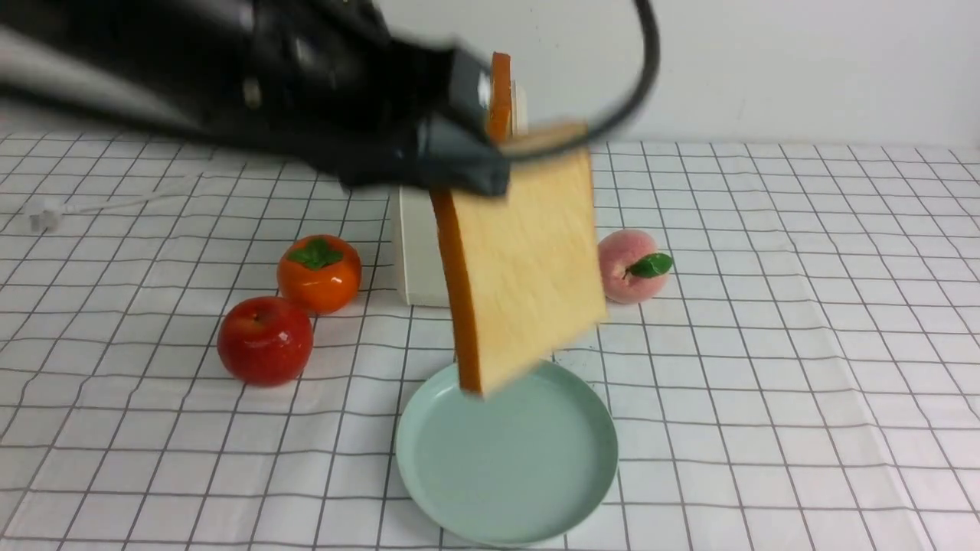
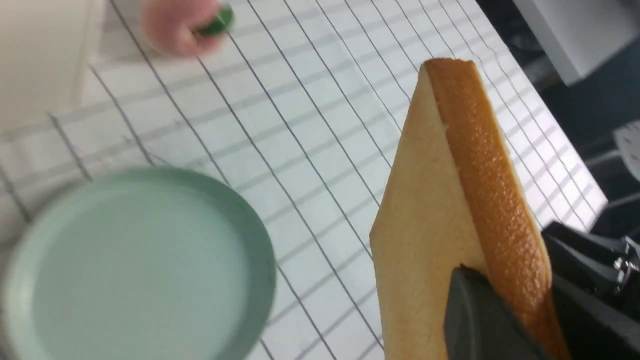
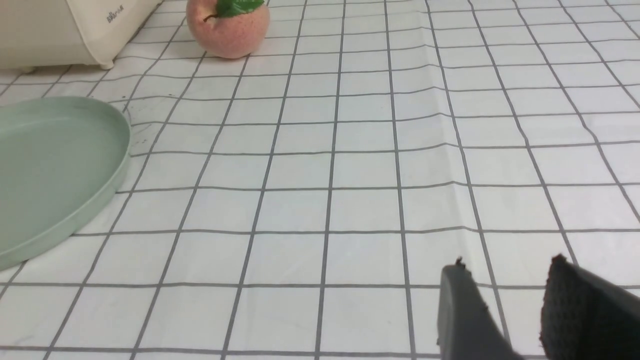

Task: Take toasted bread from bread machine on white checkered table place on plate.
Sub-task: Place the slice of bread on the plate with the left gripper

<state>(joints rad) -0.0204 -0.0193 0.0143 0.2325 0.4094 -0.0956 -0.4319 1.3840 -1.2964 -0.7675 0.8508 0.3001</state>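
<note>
My left gripper (image 1: 476,157) is shut on a slice of toasted bread (image 1: 528,268) by its upper corner. The slice hangs tilted in the air, its lowest corner just over the far rim of the mint-green plate (image 1: 505,467). The left wrist view shows the dark fingers (image 2: 475,310) pressed on the slice (image 2: 430,225), with the plate (image 2: 140,270) below and to one side. A second slice (image 1: 500,92) stands up out of the bread machine (image 1: 417,252) behind. My right gripper (image 3: 507,265) is open and holds nothing, low over the white checkered table (image 3: 350,165).
An orange persimmon (image 1: 319,273) and a red apple (image 1: 265,340) lie left of the toaster, and a pink peach (image 1: 628,266) right of it. A white plug and cord (image 1: 42,214) lie at the far left. The right wrist view shows the peach (image 3: 227,25) and plate rim (image 3: 100,190).
</note>
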